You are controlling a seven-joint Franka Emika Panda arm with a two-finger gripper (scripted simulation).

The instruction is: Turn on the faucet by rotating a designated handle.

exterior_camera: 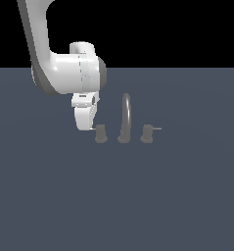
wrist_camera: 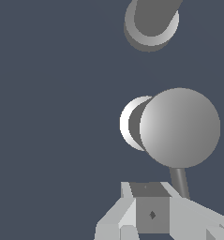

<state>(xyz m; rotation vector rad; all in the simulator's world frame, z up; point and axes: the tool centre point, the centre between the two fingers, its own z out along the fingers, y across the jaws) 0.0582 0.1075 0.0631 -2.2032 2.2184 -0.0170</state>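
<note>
Contact looks imminent but not proven: in the exterior view the gripper (exterior_camera: 85, 125) hangs at center-left of the frame, its tip right at the outer end of the thin rod lever (exterior_camera: 92, 129) that sticks out from the handle (exterior_camera: 101, 133) toward the exterior view's left. Whether anything touches the rod cannot be told at this size. The faucet (exterior_camera: 125, 122) sits mid-frame on the flat dark-grey floor (exterior_camera: 138, 206), with its arched spout (exterior_camera: 126, 112) between 2 stubby knobs; the twin knob (exterior_camera: 147, 132) is on the exterior view's right, its rod pointing away from the spout.

The wrist view shows the handle (wrist_camera: 180, 127) as a round grey cap seen from above, the lever (wrist_camera: 180, 182) running from under it toward the gripper (wrist_camera: 153, 213), and the spout (wrist_camera: 151, 23) further off. Only 1 blocky fingertip (wrist_camera: 152, 214) is clearly seen, just beside the rod; the jaws' state cannot be told from either view.

As a judgement, the approach is done or nearly so, and the whole rotation is left: nothing shows the handle as turned.

Room for the sweep is generous. The floor around the lever is bare on the near and far sides, with no edge in sight. The only nearby obstacle is the spout, on the far side of the handle from the gripper, so the lever's tip has a free arc.
</note>
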